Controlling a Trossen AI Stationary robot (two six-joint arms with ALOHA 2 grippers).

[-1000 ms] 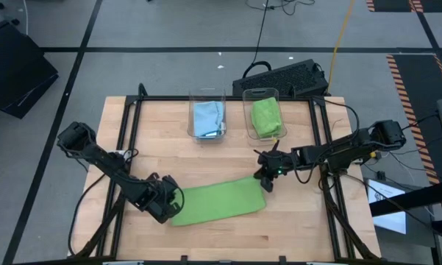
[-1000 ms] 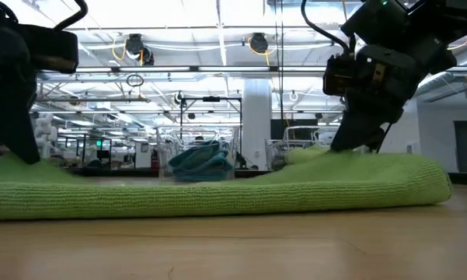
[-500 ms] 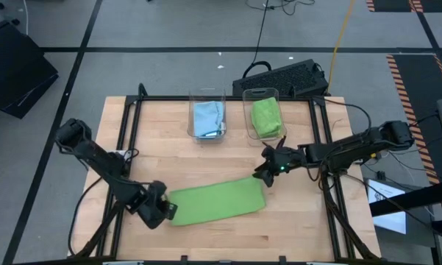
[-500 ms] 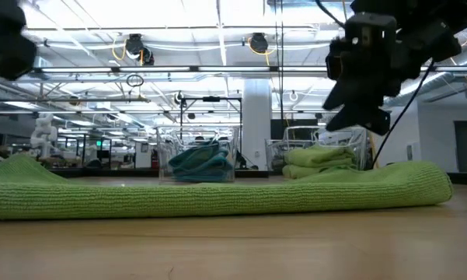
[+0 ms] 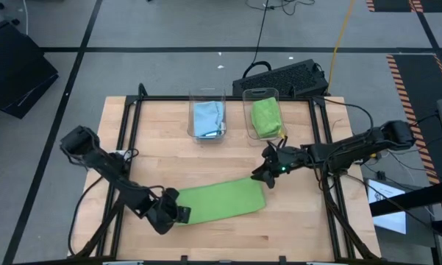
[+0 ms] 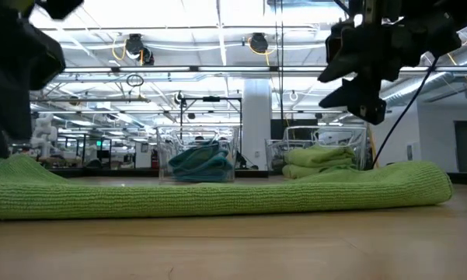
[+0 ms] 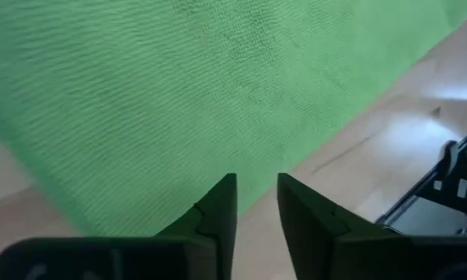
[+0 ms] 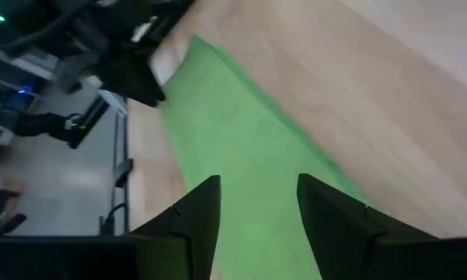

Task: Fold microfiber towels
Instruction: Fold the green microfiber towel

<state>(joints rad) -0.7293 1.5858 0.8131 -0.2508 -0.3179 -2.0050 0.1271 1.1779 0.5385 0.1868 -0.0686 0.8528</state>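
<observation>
Folded lime green towel (image 5: 219,201) lying flat near the tabletop's front edge, left gripper (image 5: 178,214) at its left end, fingers slightly parted, holding nothing, right gripper (image 5: 259,175) raised above its right end, parted, empty

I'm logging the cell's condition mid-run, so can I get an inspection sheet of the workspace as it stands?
Surface: wooden table in a black frame, bare wood around the work.
Job's things: folded green towel lying flat near the front; blue towel and another green towel in two clear bins at the back.
Clutter: nothing seen on the table.
Grippers: left tool open, at the folded towel's left end, holding nothing; right tool open, raised over the towel's right end, holding nothing.
Cables: black and yellow leads on the floor behind the table; wiring along both arms.
Surroundings: black case behind the table, striped floor tape at right, open hall beyond.
</observation>
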